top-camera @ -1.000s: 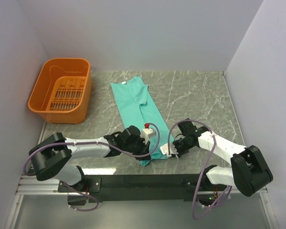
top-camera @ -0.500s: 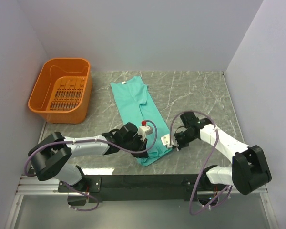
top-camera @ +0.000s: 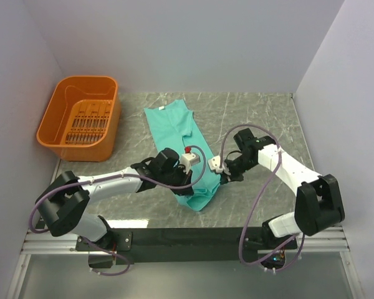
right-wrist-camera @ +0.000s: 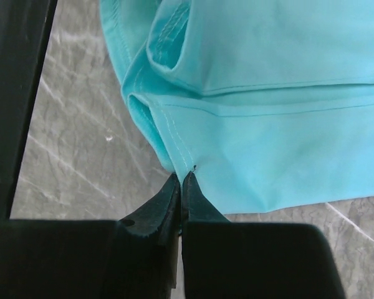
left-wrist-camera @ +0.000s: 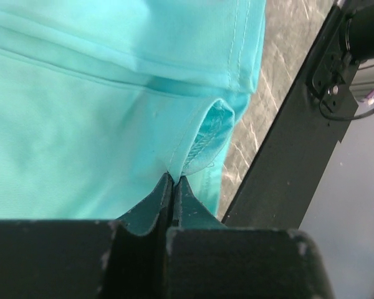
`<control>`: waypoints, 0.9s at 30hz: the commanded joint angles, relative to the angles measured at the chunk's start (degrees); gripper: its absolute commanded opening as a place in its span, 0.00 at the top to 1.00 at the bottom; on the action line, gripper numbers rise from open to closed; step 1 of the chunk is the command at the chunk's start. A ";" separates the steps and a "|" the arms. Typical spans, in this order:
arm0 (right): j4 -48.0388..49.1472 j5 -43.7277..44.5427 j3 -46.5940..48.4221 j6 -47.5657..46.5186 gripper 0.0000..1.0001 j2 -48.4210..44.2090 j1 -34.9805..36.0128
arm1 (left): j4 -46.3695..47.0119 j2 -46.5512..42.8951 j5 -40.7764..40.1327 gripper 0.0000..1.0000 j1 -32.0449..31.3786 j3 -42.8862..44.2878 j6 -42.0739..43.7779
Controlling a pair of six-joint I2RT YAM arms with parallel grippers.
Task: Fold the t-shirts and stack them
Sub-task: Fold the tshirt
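Grey marbled tabletop [top-camera: 262, 118], pale walls on three sides, as I see it from the overhead camera.

Item 1: t-shirt [top-camera: 174, 131], teal-green, plain. Count: one. It lies as a long narrow strip from the far middle of the tabletop toward the near edge, with its neckline at the far end. I see its near end bunched and doubled between the two wrists.

Item 2: left gripper [left-wrist-camera: 172, 180]. Count: one. Its jaws are pressed together on a stitched hem at the near left side of the shirt, with cloth rising straight from the tips.

Item 3: right gripper [right-wrist-camera: 181, 177]. Count: one. Its jaws are pinched closed at the hem on the near right side of the shirt, where a loose fold curls just beyond the tips.

Item 4: orange slotted basket [top-camera: 56, 118]. Count: one. It sits at the far left corner, well apart from the shirt.

Item 5: black rail [top-camera: 193, 237]. Count: one. It runs along the near edge.

Not legible: from overhead, both wrists cover the fingertips and the shirt's near corners. Each wrist view cuts the shirt off on several sides. I cannot tell how much cloth sits inside either pinch.
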 commanded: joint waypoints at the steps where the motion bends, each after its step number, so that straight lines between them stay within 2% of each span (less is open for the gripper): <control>1: -1.87 -4.46 5.10 5.03 1.00 2.09 -0.93 | -1.30 -1.53 2.53 0.99 2.00 3.51 2.94; 10: -1.51 -8.15 16.17 15.58 1.00 11.75 -3.04 | -2.36 0.58 6.14 0.99 8.07 5.89 5.23; 20: 2.88 -9.65 31.99 31.14 1.00 25.03 -3.48 | -7.28 4.62 9.30 0.99 19.13 13.88 9.62; 27: 6.57 -9.04 43.67 41.94 1.00 33.12 -3.48 | -10.09 10.76 10.97 0.99 26.08 20.38 12.44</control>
